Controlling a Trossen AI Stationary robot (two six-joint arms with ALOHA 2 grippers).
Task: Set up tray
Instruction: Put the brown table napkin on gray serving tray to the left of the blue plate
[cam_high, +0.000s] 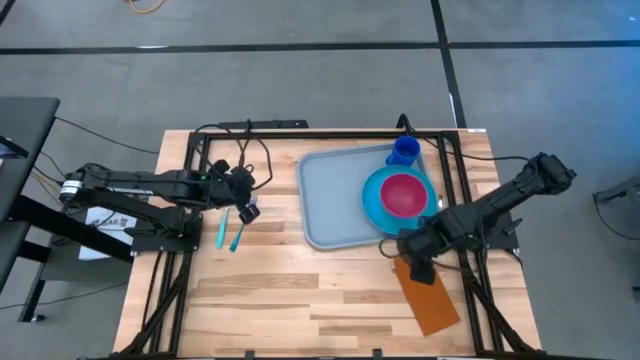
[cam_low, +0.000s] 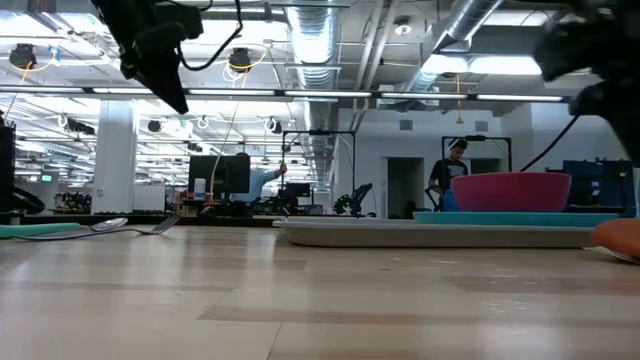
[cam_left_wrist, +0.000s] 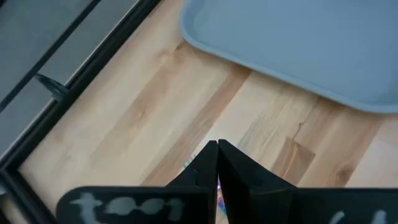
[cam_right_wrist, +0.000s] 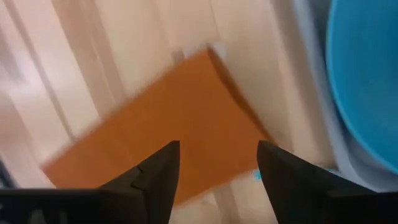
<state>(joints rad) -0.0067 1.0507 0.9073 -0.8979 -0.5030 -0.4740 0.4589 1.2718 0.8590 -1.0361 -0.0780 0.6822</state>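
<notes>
The light grey-blue tray lies flat mid-table. On its right half sits a round light-blue plate with a pink bowl in it, and a blue cup stands at the tray's far right corner. An orange napkin lies flat on the wood near the tray's near right corner. My right gripper is open and hovers over the napkin's far end, raised off the table. My left gripper is shut and raised in the air left of the tray, beside two teal utensils lying on the table.
A black frame runs around the table's left, far and right sides, with cables at the far left corner. Bare wood spans the near half of the table. In the low view the utensils lie at the left, and people stand in the room beyond.
</notes>
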